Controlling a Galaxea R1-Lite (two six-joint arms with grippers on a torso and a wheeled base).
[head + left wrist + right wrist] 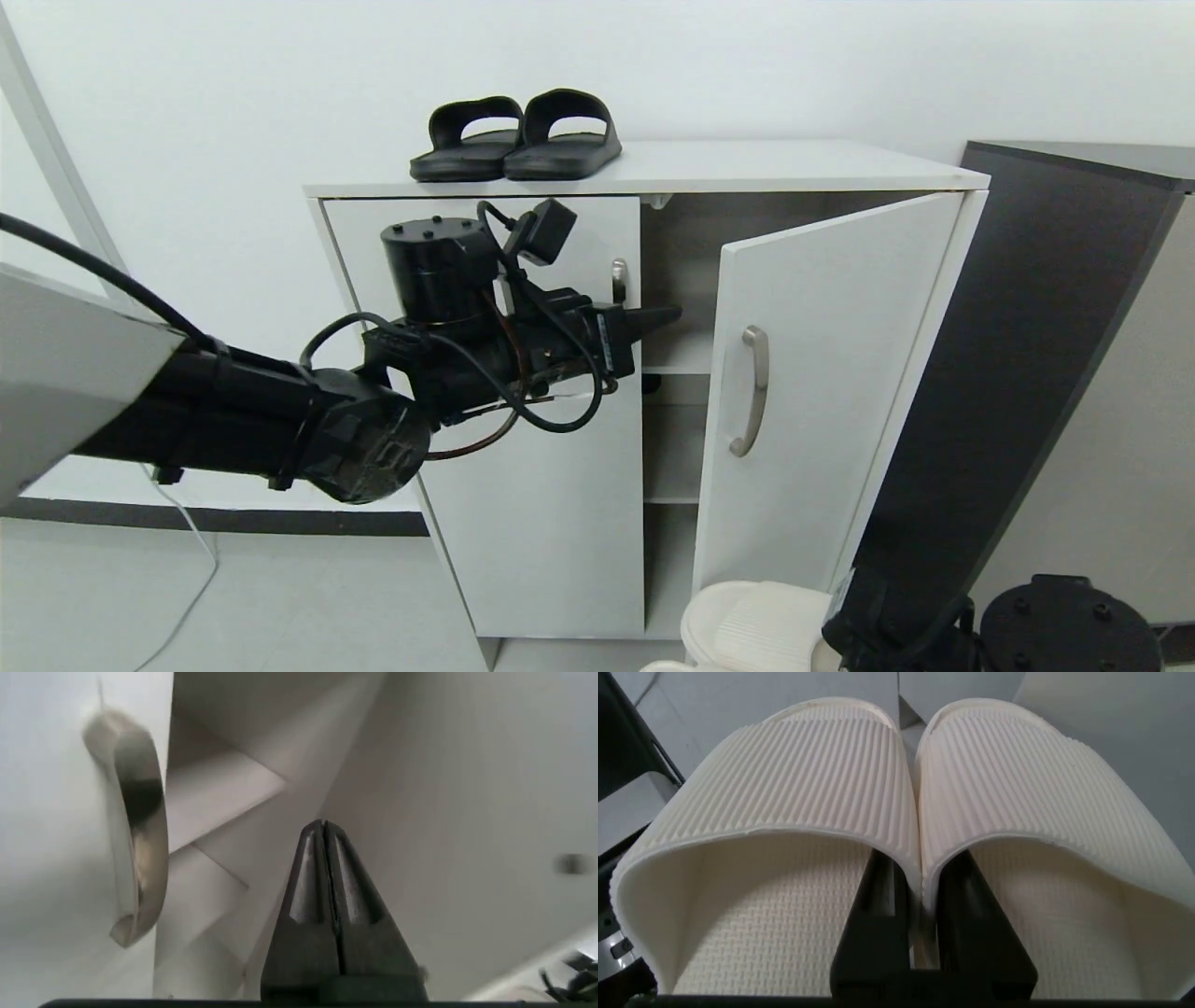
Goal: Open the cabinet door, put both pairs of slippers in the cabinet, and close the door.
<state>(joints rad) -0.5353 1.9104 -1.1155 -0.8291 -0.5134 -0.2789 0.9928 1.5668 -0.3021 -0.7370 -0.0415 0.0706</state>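
A white cabinet (523, 485) has its left door shut and its right door (822, 308) swung partly open, showing shelves (674, 366) inside. A pair of black slippers (516, 138) rests on the cabinet top. My left gripper (670, 315) is shut and empty, its tips at the edge of the opening, just beside the left door's metal handle (140, 840). The same gripper (324, 882) points into the cabinet in the left wrist view. Low in front of the cabinet, my right gripper (920, 929) is shut on a pair of cream slippers (831, 775) (752, 623), pinching their inner walls together.
The open door carries a curved metal handle (752, 390). A dark grey cabinet (1036, 355) stands right against the white one on the right. A wall is behind, with grey floor (233, 597) to the left below.
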